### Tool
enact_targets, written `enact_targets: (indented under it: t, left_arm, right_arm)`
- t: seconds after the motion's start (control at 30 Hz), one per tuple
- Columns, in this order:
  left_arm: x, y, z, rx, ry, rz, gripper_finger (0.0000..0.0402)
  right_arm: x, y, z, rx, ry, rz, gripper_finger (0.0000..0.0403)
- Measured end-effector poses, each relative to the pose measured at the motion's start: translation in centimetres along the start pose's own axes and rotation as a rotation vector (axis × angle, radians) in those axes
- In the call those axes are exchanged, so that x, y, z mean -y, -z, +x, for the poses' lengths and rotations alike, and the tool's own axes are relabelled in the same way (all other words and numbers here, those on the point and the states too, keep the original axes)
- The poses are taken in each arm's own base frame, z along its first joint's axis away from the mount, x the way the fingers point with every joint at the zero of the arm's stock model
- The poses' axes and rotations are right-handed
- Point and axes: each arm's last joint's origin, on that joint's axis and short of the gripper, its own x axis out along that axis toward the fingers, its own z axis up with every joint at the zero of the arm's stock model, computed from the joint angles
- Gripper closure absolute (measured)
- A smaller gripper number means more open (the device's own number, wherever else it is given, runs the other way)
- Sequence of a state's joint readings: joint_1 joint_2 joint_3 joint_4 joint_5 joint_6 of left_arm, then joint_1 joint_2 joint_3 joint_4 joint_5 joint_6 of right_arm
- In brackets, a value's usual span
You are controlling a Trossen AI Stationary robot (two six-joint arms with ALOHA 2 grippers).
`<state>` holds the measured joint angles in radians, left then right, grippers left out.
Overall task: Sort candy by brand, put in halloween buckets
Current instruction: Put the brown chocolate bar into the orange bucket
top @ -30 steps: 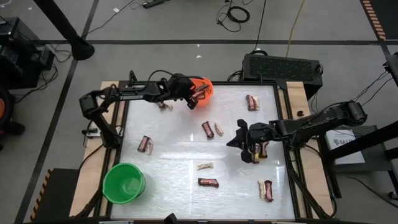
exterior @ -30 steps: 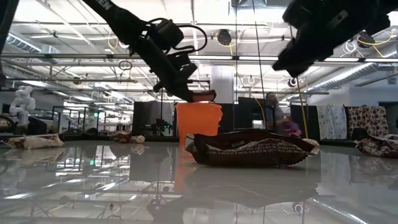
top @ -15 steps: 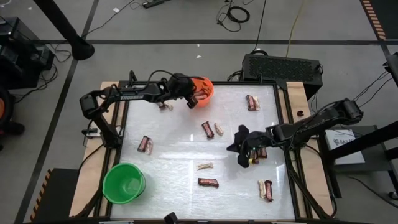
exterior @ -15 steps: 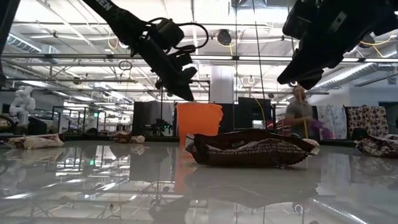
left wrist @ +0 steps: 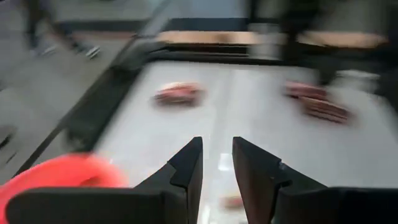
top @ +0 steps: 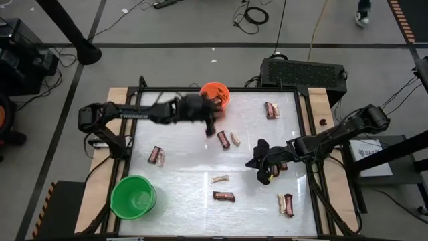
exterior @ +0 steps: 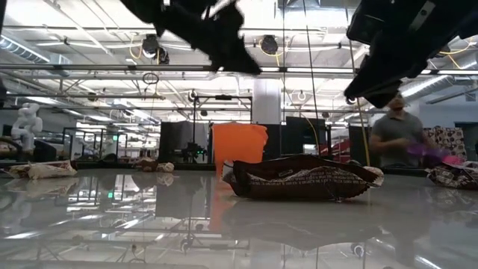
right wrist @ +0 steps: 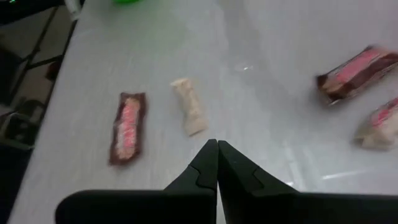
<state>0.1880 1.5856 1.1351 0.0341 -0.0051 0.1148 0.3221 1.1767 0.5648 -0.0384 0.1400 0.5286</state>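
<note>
Swung off the orange bucket [top: 215, 94], left pincer [top: 210, 124], fingers apart, hangs beside a brown bar [top: 223, 139].

Seen from directly overhead, far enough back to take in the whole white table [top: 200, 177], both arms and the surrounding floor. Shot level from the tabletop, close behind a dark candy bar [exterior: 299, 179], facing across the glossy surface into the room beyond. Framed from the left wrist, forward past two dark fingers [left wrist: 186, 171], with the orange bucket [left wrist: 56, 177] at the edge. Framed from the right wrist, down close on scattered candy. Shared by overhead, low and left-wrist views: the orange bucket.
</note>
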Motion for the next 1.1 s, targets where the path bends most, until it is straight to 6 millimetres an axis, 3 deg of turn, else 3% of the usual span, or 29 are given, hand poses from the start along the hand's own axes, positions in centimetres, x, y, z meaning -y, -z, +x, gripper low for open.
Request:
enact_targets:
  t: [0.1,0.27,0.37,0.5,0.67,0.93,1.1]
  left_arm:
    - [4.7,0.0,0.1,0.015,0.121,0.129,0.0306]
    - [11.7,1.6,0.3,0.13,0.277,0.301,0.0306]
    - [14.4,3.1,1.3,0.202,0.323,0.335,0.0306]
    - [16.9,4.4,2.9,0.276,0.354,0.361,0.0306]
    - [18.1,5.8,5.1,0.318,0.354,0.365,0.0306]
    - [16.9,6.0,7.0,0.301,0.32,0.288,0.0306]
    - [16.1,6.1,7.7,0.273,0.312,0.21,0.0306]
  right_arm:
    - [-0.3,0.4,-0.1,-0.085,-0.102,0.043,0.0403]
    - [-0.5,1.2,-0.6,-0.334,-0.295,0.232,0.0403]
    - [0.0,2.2,-1.0,-0.451,-0.218,0.335,0.0403]
    - [1.8,3.9,-1.7,-0.585,0.047,0.415,0.0403]
    - [2.9,4.7,-2.3,-0.655,0.2,0.464,0.0403]
    - [3.9,5.3,-3.1,-0.74,0.312,0.484,0.0403]
    - [4.7,5.3,-3.3,-0.682,0.465,0.433,0.0403]
